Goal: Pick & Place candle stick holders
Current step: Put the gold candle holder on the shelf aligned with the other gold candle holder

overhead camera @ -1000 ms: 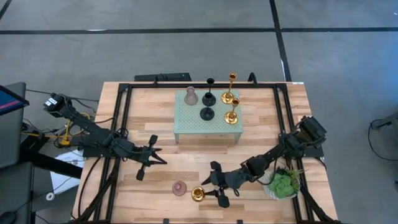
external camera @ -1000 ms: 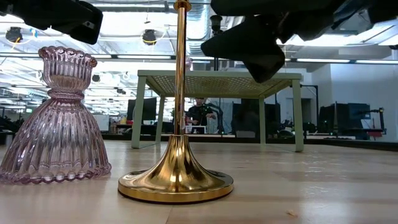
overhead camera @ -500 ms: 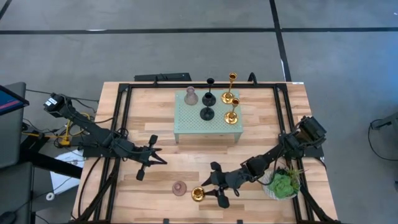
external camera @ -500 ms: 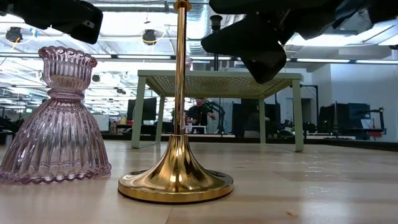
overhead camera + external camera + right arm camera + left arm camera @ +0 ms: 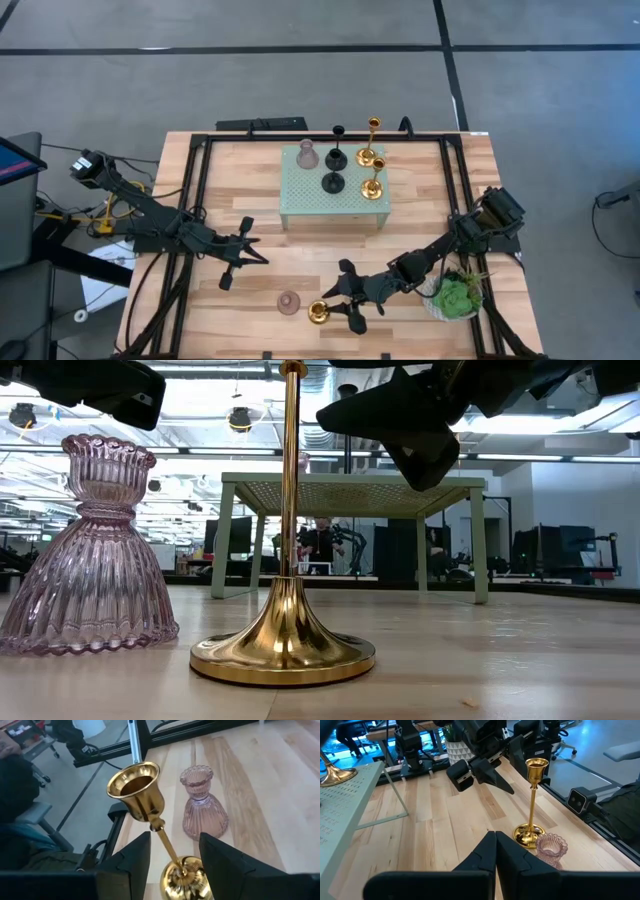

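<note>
- Left gripper [image 5: 243, 254]: over the left half of the wooden counter [image 5: 420, 230], fingers [image 5: 487, 857] clenched together on nothing, well apart from every holder
- Pink glass holder [image 5: 288, 301]: upright on the counter near its front edge, just beside the gold holder, not touching it
- Pale green perforated stand [image 5: 300, 205]: at the middle rear of the counter; carries a second pink holder [image 5: 307, 154], two black holders [image 5: 334, 158] [image 5: 332, 181] and two gold holders [image 5: 369, 152] [image 5: 372, 186], all upright
- Gold holder [image 5: 318, 312]: tall, slim stem on a flared base, upright on the counter near the front edge
- Right gripper [image 5: 340, 298]: at the gold holder, fingers [image 5: 132, 860] apart, both tips just short of its stem
- Green plant in white pot [image 5: 455, 297]: on the right side of the counter, beside the right arm
</note>
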